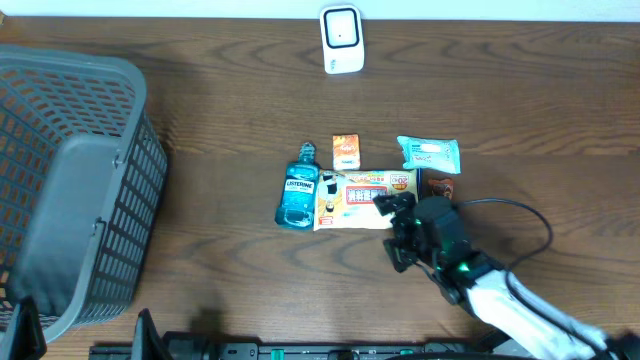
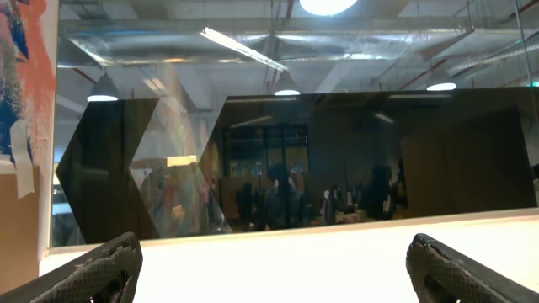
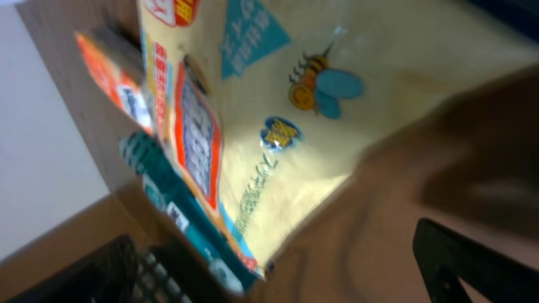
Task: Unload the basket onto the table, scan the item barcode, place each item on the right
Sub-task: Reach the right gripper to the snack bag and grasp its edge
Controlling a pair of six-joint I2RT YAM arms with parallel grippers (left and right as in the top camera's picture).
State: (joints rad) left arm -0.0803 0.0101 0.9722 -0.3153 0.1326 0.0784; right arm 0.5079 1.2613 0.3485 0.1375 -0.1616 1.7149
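Yellow flat plastic snack packet (image 1: 365, 187) lies centre frame on the brown wooden bench (image 1: 200, 100), long axis left-right. Right tool (image 1: 393, 228) sits just beside its right end, jaws apart. Left tool (image 2: 274, 269) jaws apart, empty.

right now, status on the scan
Left end effector open, empty. Right end effector open at yellow bag, nothing gripped. Mouthwash bottle beside bag.

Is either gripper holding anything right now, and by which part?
Nothing is held. The right gripper stands open at the yellow snack bag's edge; the left gripper is open and empty.
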